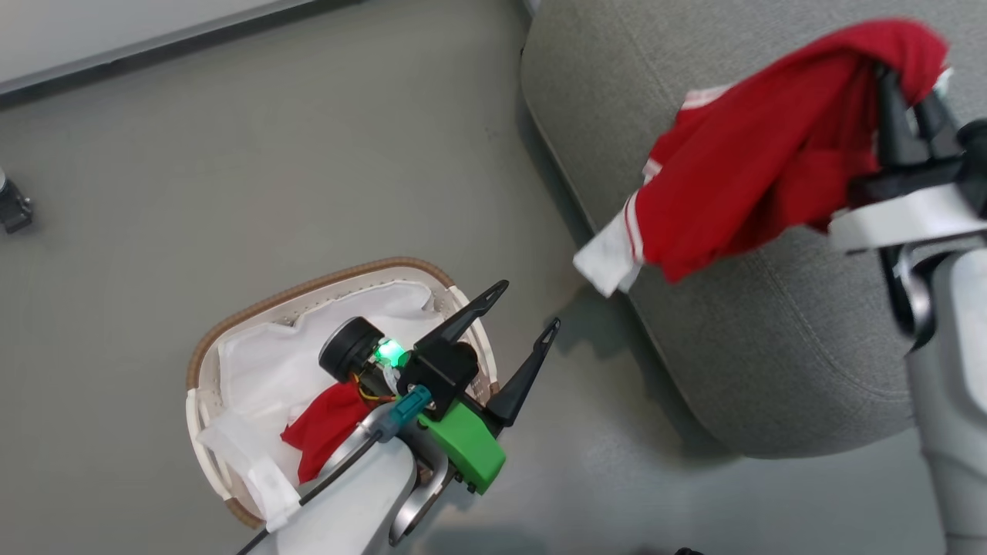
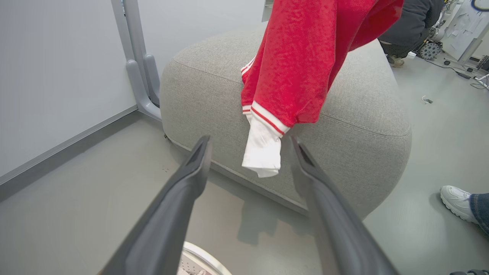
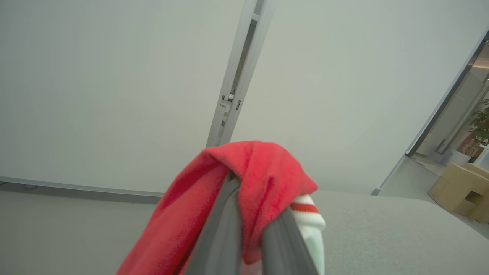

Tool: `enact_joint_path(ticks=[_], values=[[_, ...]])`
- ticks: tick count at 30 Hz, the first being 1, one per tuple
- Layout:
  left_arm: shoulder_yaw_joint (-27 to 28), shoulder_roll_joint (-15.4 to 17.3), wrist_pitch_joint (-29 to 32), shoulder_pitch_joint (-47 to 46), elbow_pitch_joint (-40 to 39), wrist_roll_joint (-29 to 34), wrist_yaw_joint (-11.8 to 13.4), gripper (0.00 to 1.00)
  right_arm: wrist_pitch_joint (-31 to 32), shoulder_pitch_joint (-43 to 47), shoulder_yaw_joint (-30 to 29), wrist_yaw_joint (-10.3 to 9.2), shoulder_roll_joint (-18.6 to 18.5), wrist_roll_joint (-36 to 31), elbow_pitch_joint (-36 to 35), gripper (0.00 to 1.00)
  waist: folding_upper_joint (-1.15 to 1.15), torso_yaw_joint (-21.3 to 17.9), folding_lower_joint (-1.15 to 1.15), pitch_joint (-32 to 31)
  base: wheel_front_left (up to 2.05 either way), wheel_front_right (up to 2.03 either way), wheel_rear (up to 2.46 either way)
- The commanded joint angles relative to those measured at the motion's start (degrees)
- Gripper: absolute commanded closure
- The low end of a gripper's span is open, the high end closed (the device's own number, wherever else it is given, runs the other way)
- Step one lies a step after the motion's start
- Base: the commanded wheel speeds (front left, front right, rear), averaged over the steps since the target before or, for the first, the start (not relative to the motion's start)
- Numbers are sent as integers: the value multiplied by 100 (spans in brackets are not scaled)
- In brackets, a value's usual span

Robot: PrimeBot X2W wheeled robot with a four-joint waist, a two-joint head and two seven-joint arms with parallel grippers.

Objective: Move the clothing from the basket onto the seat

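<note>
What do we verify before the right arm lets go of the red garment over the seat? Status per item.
1. Right gripper shut on the red garment: ok.
2. Garment fully over the seat: not ok; its white cuff hangs past the seat's edge, over the floor.
3. Garment touching the seat: cannot tell.
4. Left gripper open, holding nothing, apart from the garment: ok.
5. Basket emptied: not ok; a second red piece lies in it.
6. Person's shoe beside the seat, out of the arm's way: ok.
</note>
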Motion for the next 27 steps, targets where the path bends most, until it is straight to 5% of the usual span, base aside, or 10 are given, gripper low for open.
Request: enact_joint_path(ticks=[1, 8, 14, 19, 27], values=[[-27, 20, 18, -122, -48, 78, 16, 0, -28, -287, -96, -8, -203, -57, 58, 100, 0, 309, 0, 289, 0, 0, 0], [-203, 47, 80, -249, -292, 252, 72, 0, -28, -1744, -348, -8, -1572, -175, 655, 100, 0, 847, 0, 642, 0, 0, 0], [-250, 119, 174, -375, -574, 387, 165, 0, -11, -2594, -497, -8, -2334, -280, 1489, 100, 0, 1191, 0, 979, 0, 0, 0], [-290, 219, 316, -550, -819, 536, 236, 0, 33, -2914, -776, -8, -2460, -242, 2482, 100, 0, 1289, 0, 1350, 0, 0, 0], [-345, 347, 509, -623, -1208, 670, 375, 0, -12, -2572, -1257, -8, -2141, -616, 3935, 100, 0, 1151, 0, 1614, 0, 0, 0]])
